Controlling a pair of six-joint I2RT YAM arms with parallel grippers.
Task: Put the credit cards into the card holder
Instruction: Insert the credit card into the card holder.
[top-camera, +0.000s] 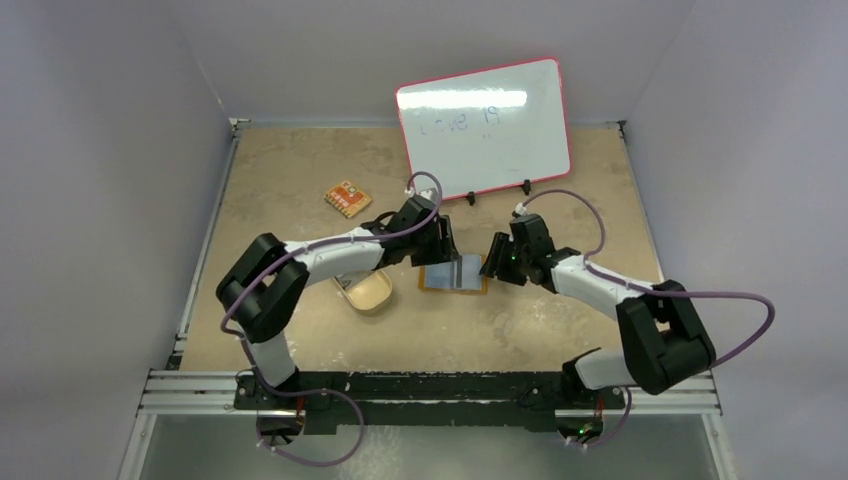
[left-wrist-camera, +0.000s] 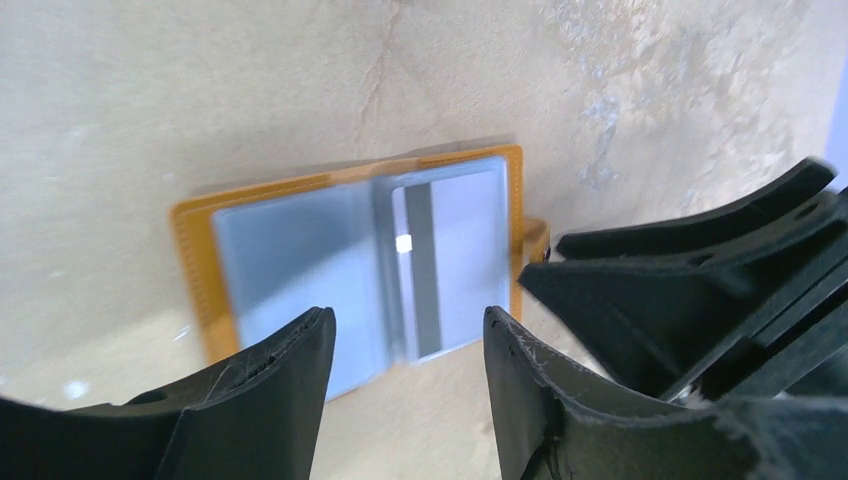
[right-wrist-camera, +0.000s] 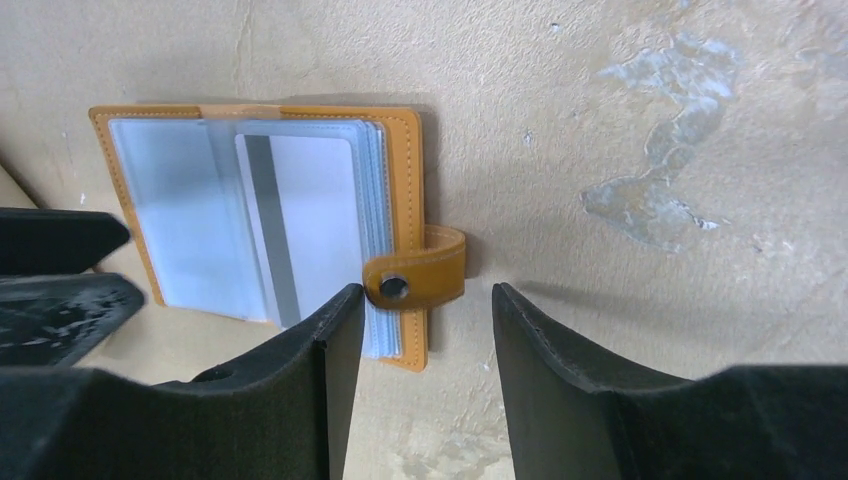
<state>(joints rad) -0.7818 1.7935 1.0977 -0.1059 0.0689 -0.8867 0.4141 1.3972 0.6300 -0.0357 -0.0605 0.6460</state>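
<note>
The orange card holder lies spread open on the table between my two grippers, its pale blue-grey sleeves facing up. One grey credit card with a dark stripe sits in its right-hand sleeve. In the right wrist view the same credit card is inside the card holder, whose snap tab sticks out on the right. My left gripper hovers open over the holder's far edge, with nothing between its fingers. My right gripper is open at the snap tab and holds nothing.
A tan oval dish stands left of the holder, under the left arm. An orange patterned flat piece lies further back on the left. A whiteboard leans at the back. The right gripper's fingers crowd close beside the left gripper.
</note>
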